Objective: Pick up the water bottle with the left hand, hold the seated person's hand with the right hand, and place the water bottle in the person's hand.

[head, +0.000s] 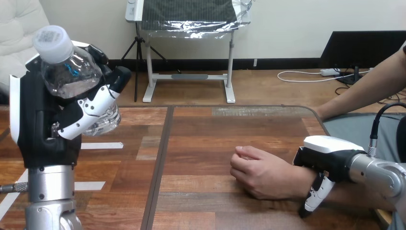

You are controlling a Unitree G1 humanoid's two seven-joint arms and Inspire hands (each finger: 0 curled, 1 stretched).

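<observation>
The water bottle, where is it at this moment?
In the head view the water bottle is at the upper left, raised above the table in the robot's left hand, whose fingers curl round it, apart from the person's hand resting right of centre.

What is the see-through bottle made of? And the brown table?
The clear water bottle with a white cap looks like thin, glossy plastic: light shines through its wrinkled sides. The brown table looks like smooth wood, with plank lines and grain, though it might be a printed laminate.
</observation>
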